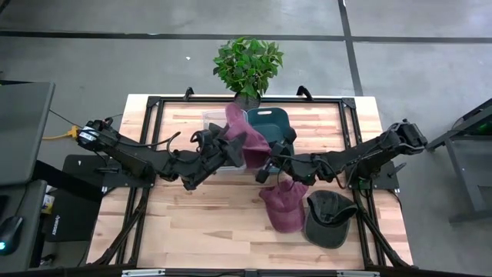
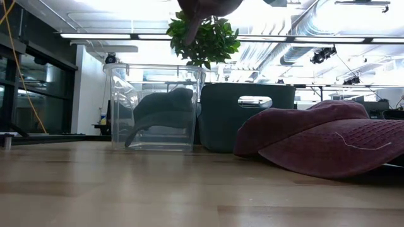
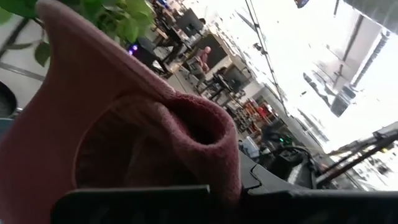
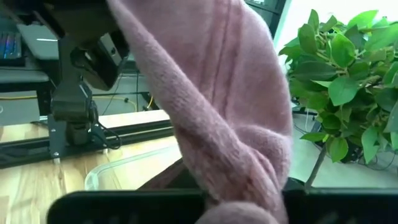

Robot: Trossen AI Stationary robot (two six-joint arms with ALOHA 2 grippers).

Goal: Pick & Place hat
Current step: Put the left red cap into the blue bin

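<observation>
A pink knitted hat (image 1: pixel 244 132) hangs in the air above the middle of the table, over a clear bin (image 2: pixel 154 107) that has a dark hat (image 2: pixel 161 113) lying in it. My left gripper (image 1: pixel 233 150) reaches in from the left and is shut on the pink hat (image 3: pixel 124 118). My right gripper (image 1: pixel 266 165) reaches in from the right and is shut on the same hat (image 4: pixel 217 106). Only the hat's lowest part (image 2: pixel 202 7) shows in the low view, at the top. My left gripper pinches a rolled fold of the hat's knit (image 3: pixel 219 163) between its two fingers, coming level from the table's left. The hat is lifted clear of the table and the bins. My right gripper pinches a bunched part of the knit (image 4: pixel 244 198) between its two fingers, level from the table's right. The knit runs up and away from the fingers.
A teal bin (image 1: pixel 270 121) stands beside the clear bin, with a potted plant (image 1: pixel 247 65) behind it at the far edge. A maroon cap (image 1: pixel 281 206) and a dark grey cap (image 1: pixel 330 219) lie on the near right of the table.
</observation>
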